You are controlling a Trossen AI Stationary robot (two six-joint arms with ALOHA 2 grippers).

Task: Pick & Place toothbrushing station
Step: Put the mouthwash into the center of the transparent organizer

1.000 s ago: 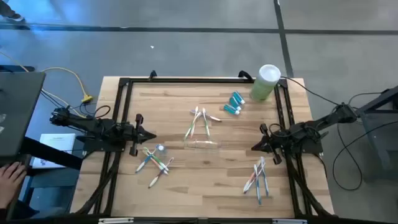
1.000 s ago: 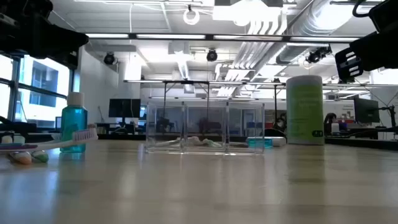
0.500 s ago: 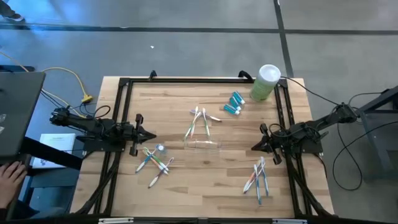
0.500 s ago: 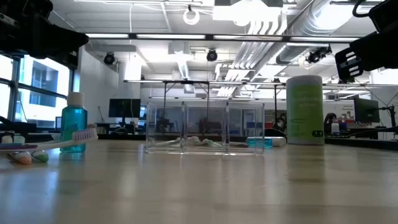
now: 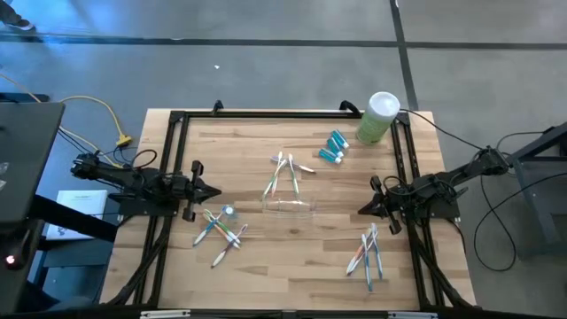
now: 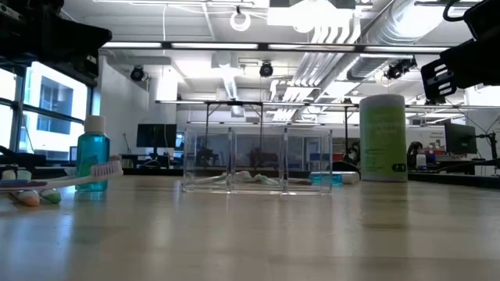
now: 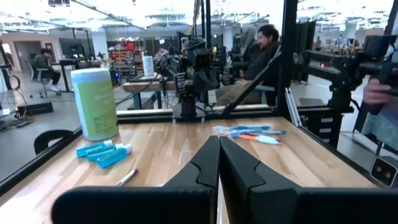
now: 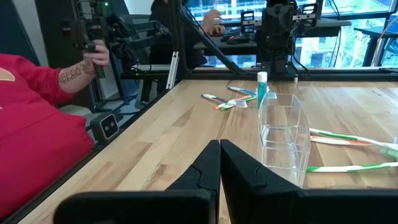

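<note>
Both arms wait either side of the clear cup (image 5: 288, 206): left gripper (image 5: 215, 192) and right gripper (image 5: 362, 210), fingers pressed together, holding nothing.

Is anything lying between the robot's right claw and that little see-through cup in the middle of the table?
Nothing visible does. The right gripper, shut, waits at the table's right side, and only bare wood separates it from the clear cup. The toothbrushes near it lie off to one side of that line, and the left gripper waits opposite.
</note>
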